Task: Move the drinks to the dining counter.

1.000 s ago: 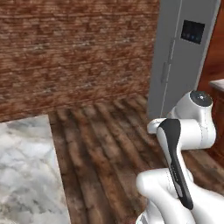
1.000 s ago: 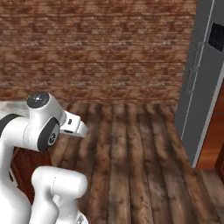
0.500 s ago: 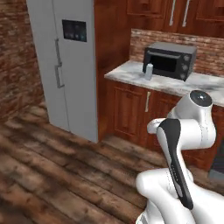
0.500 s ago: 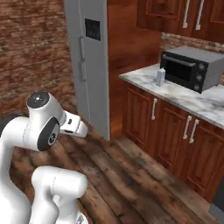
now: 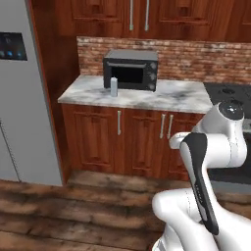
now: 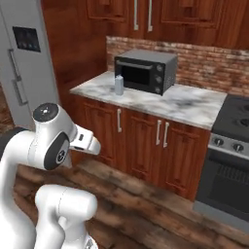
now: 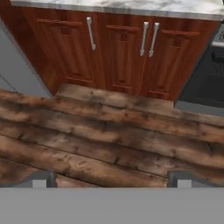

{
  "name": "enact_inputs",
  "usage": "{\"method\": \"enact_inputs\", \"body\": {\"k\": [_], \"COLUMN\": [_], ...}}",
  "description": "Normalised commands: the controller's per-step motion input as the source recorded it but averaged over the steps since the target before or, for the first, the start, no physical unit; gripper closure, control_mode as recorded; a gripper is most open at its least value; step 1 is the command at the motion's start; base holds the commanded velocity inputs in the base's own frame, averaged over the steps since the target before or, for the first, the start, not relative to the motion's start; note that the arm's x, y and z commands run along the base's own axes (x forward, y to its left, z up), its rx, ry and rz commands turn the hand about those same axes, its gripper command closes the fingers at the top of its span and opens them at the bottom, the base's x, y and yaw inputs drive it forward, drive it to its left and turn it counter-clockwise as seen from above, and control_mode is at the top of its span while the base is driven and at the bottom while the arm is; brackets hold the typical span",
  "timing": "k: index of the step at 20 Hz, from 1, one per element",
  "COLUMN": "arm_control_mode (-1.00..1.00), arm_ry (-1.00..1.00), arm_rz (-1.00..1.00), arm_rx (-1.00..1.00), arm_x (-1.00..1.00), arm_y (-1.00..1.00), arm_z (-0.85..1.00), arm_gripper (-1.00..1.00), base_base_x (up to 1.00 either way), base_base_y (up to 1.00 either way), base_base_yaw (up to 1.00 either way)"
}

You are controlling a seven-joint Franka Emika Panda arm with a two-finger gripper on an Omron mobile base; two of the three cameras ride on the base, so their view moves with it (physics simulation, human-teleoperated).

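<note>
With its gripper spread wide and empty, aimed at the wood floor before the cabinet doors, the robot faces a marble counter. The pale carton stands well above and beyond the fingers, just in front of the microwave. A good approach likely means closing in squarely, raising the hand to carton height.

walls: red brick backsplash running behind the marble surface
floor: dark wood planks lying below
furniture: reddish cabinets standing between grey fridge and stove; microwave sitting on the marble
</note>
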Motion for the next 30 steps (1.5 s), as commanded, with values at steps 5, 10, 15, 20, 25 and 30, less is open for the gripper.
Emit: {"method": "enact_inputs", "body": {"k": [5,10,15,20,25,30], "arm_control_mode": [1.00,1.00,1.00,1.00,1.00,1.00], "arm_ry": [0.00,0.00,0.00,0.00,0.00,0.00], "arm_rz": [0.00,0.00,0.00,0.00,0.00,0.00], "arm_rx": [0.00,0.00,0.00,0.00,0.00,0.00], "arm_x": [0.00,0.00,0.00,0.00,0.00,0.00], "arm_y": [0.00,0.00,0.00,0.00,0.00,0.00], "arm_z": [0.00,0.00,0.00,0.00,0.00,0.00], "arm_gripper": [-1.00,-1.00,-1.00,-1.00,-1.00,-1.00], "base_base_x": [1.00,1.00,1.00,1.00,1.00,1.00], "base_base_y": [0.88,0.44,0.15,0.36,0.88,0.37], "base_base_yaw": [-0.27,-0.22,-0.21,-0.20,-0.15,-0.11]}}
